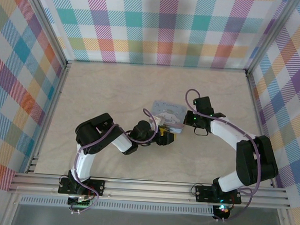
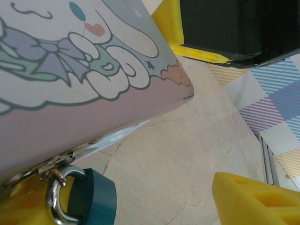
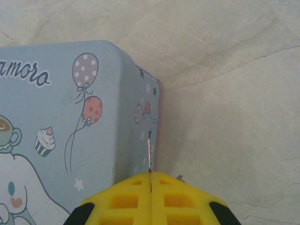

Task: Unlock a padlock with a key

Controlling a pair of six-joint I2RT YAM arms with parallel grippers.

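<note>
Key (image 3: 149, 157), thin sliver: pinched edge-on in right gripper (image 3: 150, 180), fingers closed, long axis pointing straight ahead beside box (image 3: 61, 131) wall. Left gripper (image 2: 136, 204): spread wide, holding nothing; padlock (image 2: 96, 197) just beside one finger, nearer this arm.

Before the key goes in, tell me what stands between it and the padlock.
The box: the key, shut in the right gripper, lies beside one wall, and the padlock hangs around its corner.
</note>
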